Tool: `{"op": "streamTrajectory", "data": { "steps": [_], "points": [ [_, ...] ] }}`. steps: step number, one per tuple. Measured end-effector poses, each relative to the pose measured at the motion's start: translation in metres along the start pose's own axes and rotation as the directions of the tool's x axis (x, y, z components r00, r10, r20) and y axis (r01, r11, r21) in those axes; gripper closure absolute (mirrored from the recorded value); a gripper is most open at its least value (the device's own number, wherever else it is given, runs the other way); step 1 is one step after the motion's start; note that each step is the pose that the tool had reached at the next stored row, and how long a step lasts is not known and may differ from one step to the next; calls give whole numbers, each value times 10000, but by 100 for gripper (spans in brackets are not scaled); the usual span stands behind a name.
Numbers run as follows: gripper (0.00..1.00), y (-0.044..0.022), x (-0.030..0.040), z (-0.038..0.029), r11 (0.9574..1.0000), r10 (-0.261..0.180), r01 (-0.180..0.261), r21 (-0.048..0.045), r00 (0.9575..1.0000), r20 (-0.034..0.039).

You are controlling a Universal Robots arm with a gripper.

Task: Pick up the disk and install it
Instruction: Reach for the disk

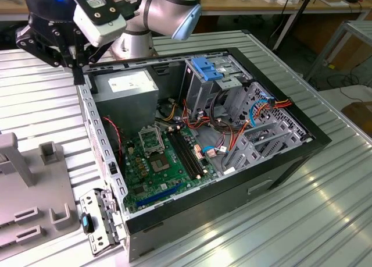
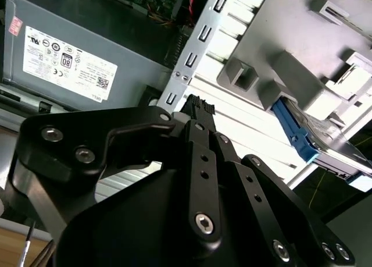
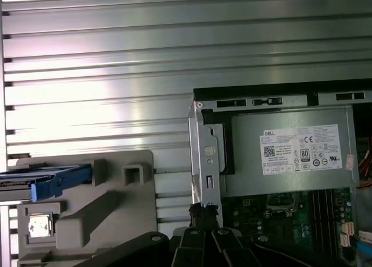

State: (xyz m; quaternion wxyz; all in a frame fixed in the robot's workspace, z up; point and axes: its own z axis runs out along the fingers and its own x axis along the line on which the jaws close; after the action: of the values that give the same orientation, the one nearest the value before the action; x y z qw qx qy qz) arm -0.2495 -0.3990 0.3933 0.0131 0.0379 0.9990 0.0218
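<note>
The disk (image 3: 49, 181), a grey drive in a blue carrier frame, lies in a slot of the grey fixture (image 3: 87, 220) on the table beside the computer case. In the second wrist view the disk (image 2: 295, 134) shows its blue end sticking out of the fixture (image 2: 279, 69). My gripper (image 1: 77, 76) hangs above the case's rear corner wall, next to the power supply (image 1: 125, 89). In both wrist views the gripper (image 2: 199, 107) (image 3: 204, 210) has its fingers shut together with nothing between them. It is well apart from the disk.
The open computer case (image 1: 314, 142) lies on the ribbed metal table (image 1: 325, 220), with the motherboard (image 1: 160, 162), cables and a grey drive cage (image 1: 203, 89) with a blue latch (image 1: 207, 68) on top. The grey fixture (image 1: 29, 185) lies at the exterior view's left.
</note>
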Motion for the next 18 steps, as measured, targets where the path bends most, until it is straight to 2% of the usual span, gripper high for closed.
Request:
{"op": "streamTrajectory", "data": {
  "steps": [1,6,15,18],
  "points": [
    [89,-4,51,-2,10000,-1,1,-1,10000,-1],
    [89,-15,191,-5,10000,1,-1,-8,10000,-1],
    [89,-29,370,-11,10000,0,0,-18,10000,-1],
    [89,-35,458,-13,10000,0,0,-22,10000,-2]
  ]
}}
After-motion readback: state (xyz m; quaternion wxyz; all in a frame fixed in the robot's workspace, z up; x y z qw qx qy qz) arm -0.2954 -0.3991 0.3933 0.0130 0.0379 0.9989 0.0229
